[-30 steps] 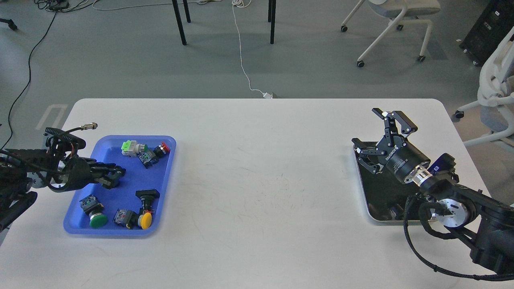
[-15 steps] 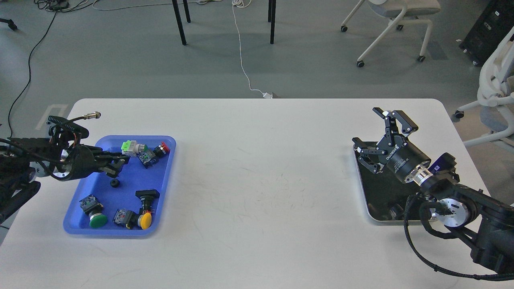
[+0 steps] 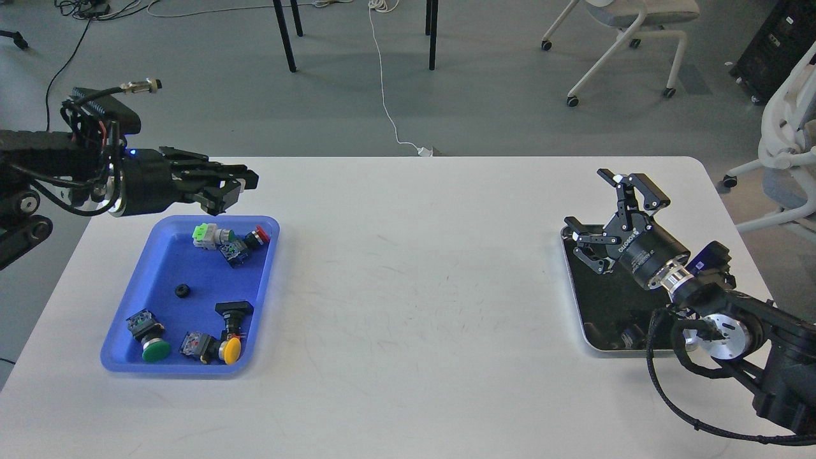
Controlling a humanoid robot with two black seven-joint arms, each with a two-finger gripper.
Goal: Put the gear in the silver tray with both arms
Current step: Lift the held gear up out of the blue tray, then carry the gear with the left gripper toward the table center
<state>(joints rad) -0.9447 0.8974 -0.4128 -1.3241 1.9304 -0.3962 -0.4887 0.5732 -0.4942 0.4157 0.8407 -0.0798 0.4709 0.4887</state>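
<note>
A small black gear point(image 3: 183, 291) lies on the floor of the blue tray point(image 3: 127, 366), left of centre. My left gripper point(image 3: 234, 190) hangs raised over the tray's far edge, pointing right; its dark fingers overlap, so I cannot tell whether it holds anything. The silver tray point(image 3: 579, 306) sits at the table's right side, its dark floor showing reflections. My right gripper point(image 3: 585, 199) is open and empty above the tray's far left corner.
Several push-button switches lie in the blue tray: a green-capped one point(image 3: 153, 347), a yellow one point(image 3: 228, 347), a red one point(image 3: 258, 234) and a light green block point(image 3: 204, 233). The white table point(image 3: 414, 287) stretches between the trays. Chairs stand beyond it.
My left gripper has risen out of the blue tray and moved far and right. The black gear it covered now lies bare in the tray. The right gripper has barely shifted.
</note>
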